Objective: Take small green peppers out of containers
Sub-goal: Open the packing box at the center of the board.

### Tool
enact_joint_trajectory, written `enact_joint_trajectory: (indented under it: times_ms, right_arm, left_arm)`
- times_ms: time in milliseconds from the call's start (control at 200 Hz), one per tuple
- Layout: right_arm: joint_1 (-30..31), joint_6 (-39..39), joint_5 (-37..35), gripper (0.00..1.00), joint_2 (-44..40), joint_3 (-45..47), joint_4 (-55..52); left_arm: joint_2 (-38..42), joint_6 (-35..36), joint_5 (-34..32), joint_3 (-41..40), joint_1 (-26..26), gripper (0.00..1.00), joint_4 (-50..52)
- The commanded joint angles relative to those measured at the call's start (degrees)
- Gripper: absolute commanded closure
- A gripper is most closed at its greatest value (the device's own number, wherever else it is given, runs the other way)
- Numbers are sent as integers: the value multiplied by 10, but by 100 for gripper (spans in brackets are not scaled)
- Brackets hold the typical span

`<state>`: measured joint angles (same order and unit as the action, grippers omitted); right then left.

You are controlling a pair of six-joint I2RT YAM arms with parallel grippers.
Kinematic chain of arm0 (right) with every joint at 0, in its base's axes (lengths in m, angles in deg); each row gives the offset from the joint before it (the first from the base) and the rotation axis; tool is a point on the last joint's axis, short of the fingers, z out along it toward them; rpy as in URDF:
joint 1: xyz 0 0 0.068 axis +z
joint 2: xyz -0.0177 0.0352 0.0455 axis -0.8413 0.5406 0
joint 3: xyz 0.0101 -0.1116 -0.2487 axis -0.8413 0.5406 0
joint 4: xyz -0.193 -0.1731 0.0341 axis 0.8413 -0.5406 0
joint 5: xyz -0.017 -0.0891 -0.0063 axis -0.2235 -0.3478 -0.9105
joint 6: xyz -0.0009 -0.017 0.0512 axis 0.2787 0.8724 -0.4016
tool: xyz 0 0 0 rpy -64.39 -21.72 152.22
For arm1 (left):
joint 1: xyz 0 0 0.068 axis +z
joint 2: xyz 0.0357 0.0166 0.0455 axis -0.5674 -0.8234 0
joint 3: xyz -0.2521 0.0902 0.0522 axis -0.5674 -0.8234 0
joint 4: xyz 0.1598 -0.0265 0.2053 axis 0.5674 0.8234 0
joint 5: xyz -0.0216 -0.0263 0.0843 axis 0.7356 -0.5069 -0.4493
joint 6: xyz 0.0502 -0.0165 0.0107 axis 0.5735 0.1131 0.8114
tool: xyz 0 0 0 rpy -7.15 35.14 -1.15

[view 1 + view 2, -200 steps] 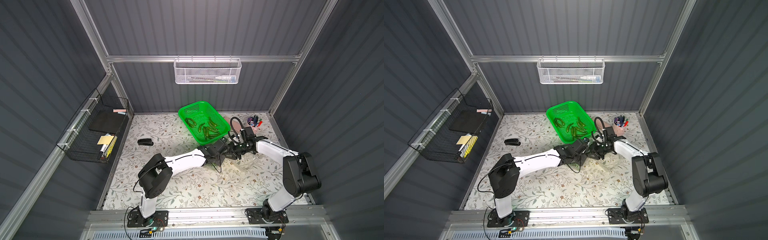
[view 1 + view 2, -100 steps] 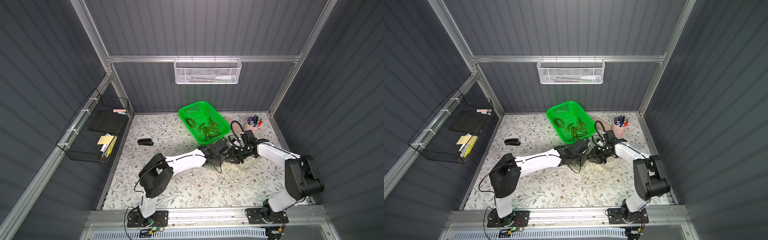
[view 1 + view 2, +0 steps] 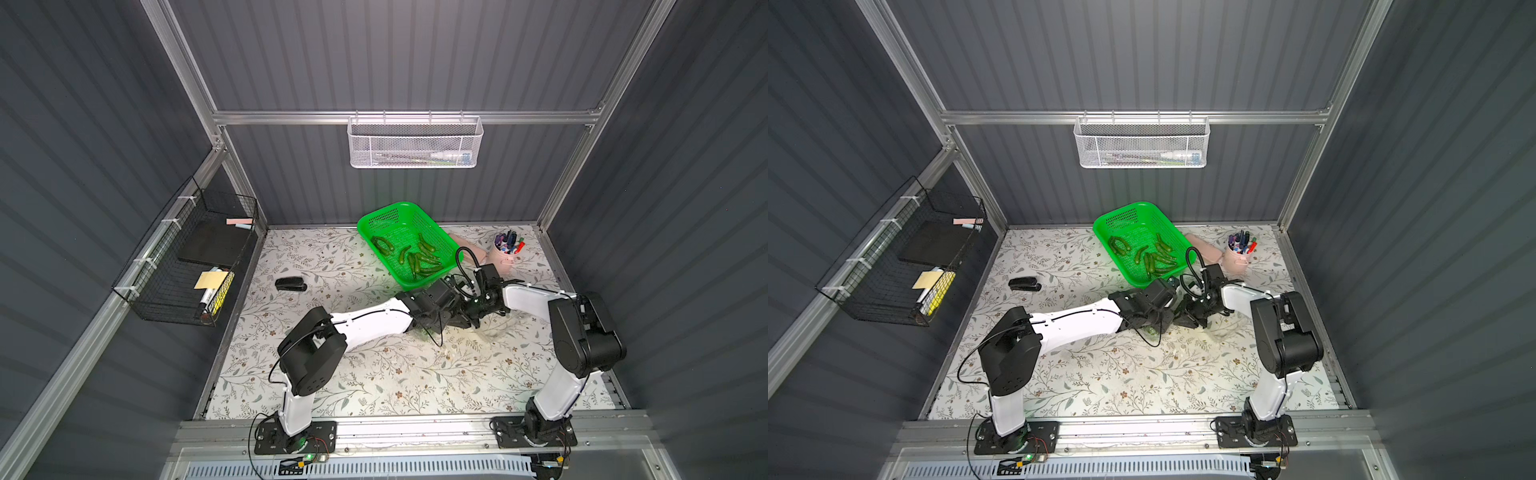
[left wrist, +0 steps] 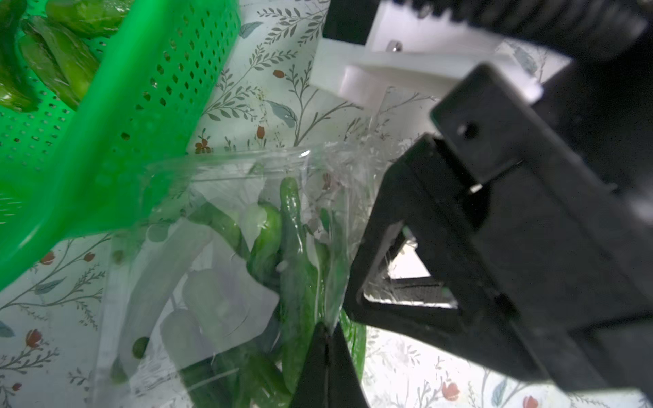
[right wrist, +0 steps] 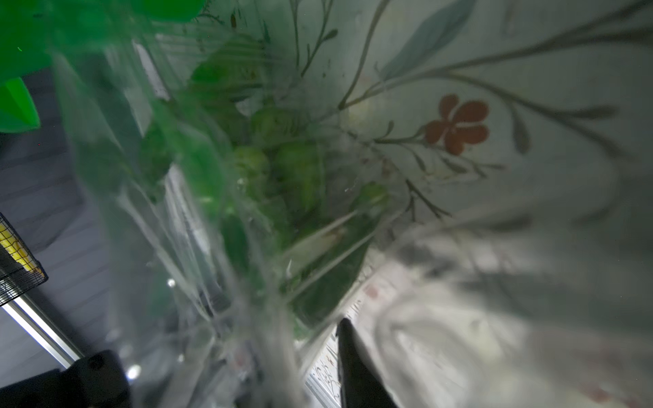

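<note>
1. The left pincer [image 4: 327,353] is clenched, its tips pinching the thin wall of the clear container [image 4: 219,247].
2. The right pincer [image 3: 471,318] sits just beside the left one, against the same plastic (its wrist view is blurred, so I cannot tell whether it grips).
3. The small green peppers [image 4: 291,226] lie heaped inside the container, right ahead of the left pincer's tips.
4. Just beyond the container, the green basket [image 4: 116,116] stands on the floral tabletop [image 3: 374,374], with more peppers in it.
</note>
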<state>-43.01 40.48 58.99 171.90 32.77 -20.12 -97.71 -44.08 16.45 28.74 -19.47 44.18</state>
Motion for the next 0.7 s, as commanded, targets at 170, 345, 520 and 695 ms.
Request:
enact_joint_trajectory:
  times_ms: [170,345,520,695]
  right_arm:
    - [-1,8,-56,75,30,-13,-69]
    - [-1,18,-62,74,26,-14,-79]
    - [0,30,-66,72,12,-17,-87]
    - [1,58,-64,62,-55,-12,-100]
  left_arm:
    - [112,-40,-3,-41,32,100,-17]
    - [152,-55,5,-71,51,100,-26]
    - [173,-79,5,-117,51,100,-25]
    - [193,-89,19,-149,52,100,-28]
